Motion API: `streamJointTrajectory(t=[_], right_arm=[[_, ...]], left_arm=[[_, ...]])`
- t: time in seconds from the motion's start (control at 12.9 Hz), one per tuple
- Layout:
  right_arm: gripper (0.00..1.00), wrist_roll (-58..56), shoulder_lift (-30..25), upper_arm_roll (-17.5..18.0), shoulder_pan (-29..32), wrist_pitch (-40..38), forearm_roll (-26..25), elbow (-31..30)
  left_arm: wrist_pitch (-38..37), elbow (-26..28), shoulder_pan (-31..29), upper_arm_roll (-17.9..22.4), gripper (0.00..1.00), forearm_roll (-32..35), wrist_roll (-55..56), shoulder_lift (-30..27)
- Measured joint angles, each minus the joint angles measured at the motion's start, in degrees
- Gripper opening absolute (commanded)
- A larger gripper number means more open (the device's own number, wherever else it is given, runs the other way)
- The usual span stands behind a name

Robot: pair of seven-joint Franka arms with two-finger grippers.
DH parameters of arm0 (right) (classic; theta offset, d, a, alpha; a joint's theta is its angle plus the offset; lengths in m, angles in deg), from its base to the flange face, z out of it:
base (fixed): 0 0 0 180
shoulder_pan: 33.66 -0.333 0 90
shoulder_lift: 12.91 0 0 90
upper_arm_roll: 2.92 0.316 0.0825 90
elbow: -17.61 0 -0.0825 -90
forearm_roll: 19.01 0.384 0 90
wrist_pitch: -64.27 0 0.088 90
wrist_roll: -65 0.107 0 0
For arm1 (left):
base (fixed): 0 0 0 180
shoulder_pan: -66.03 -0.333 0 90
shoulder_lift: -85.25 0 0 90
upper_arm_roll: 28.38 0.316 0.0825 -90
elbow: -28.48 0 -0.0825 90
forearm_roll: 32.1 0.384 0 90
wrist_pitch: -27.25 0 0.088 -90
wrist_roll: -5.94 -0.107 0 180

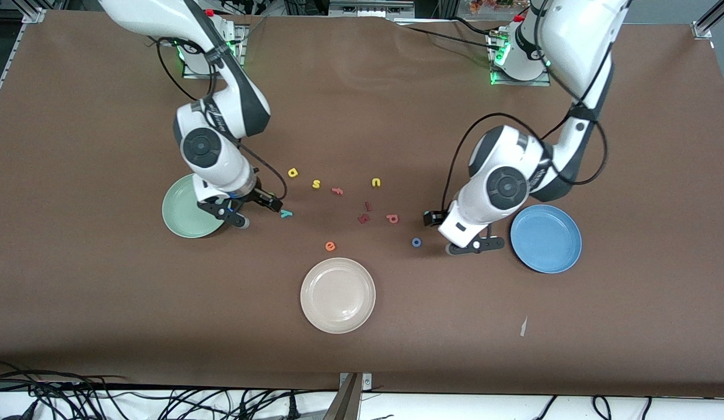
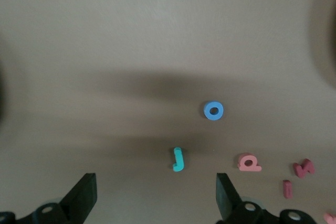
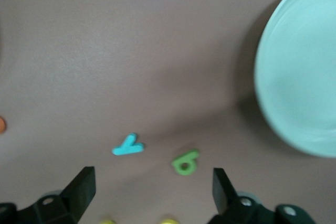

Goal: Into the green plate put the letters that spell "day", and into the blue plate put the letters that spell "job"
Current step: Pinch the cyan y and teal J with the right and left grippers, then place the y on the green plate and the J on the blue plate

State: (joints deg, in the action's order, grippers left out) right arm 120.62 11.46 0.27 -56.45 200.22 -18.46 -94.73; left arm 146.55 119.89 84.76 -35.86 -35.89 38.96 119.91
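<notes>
My right gripper [image 3: 152, 192] hangs open over the table beside the pale green plate [image 1: 184, 217]. The olive-green "d" [image 3: 185, 162] and the teal "y" [image 3: 127, 146] lie just ahead of its fingers; the arm hides the "d" in the front view. The yellow "a" [image 1: 293, 172] lies farther from the camera than the "y" [image 1: 286, 213]. My left gripper [image 2: 155, 198] is open beside the blue plate [image 1: 545, 239]. The teal "j" [image 2: 178, 159] lies ahead of the gap between its fingers. The blue "o" [image 1: 416, 242] and pinkish-red "b" [image 1: 392, 218] lie apart from it. Both plates hold nothing.
A cream-white plate [image 1: 338, 295] sits nearest the camera at mid-table. Loose letters lie between the arms: yellow "s" [image 1: 316, 184], pink "f" [image 1: 337, 191], yellow "u" [image 1: 376, 182], two dark red letters [image 1: 364, 218], and an orange "e" [image 1: 330, 246].
</notes>
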Motion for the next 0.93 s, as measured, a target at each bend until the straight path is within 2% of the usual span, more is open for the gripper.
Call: streamJointTrajectory(t=[0.15,0.39,0.62,0.93], right_arm=[[0.79,9.3,2.9,0.0,-1.5,4.9,-0.3,0.0],[0.70,15.4,5.6,-0.1,-2.8,6.1,-0.4,0.0],[0.69,17.0,6.1,-0.2,-2.9,6.4,-0.5,0.1],[0.67,19.4,6.4,-0.3,-3.0,8.0,-0.6,0.1]], left_arm=[[2.0,0.1,0.8,0.0,1.00,0.0,2.6,2.1],[10.6,3.7,2.3,0.0,1.00,0.0,5.9,3.9],[13.4,6.5,3.6,0.0,0.88,0.0,7.7,5.1],[13.5,7.4,4.9,0.0,0.60,0.0,9.3,5.8]])
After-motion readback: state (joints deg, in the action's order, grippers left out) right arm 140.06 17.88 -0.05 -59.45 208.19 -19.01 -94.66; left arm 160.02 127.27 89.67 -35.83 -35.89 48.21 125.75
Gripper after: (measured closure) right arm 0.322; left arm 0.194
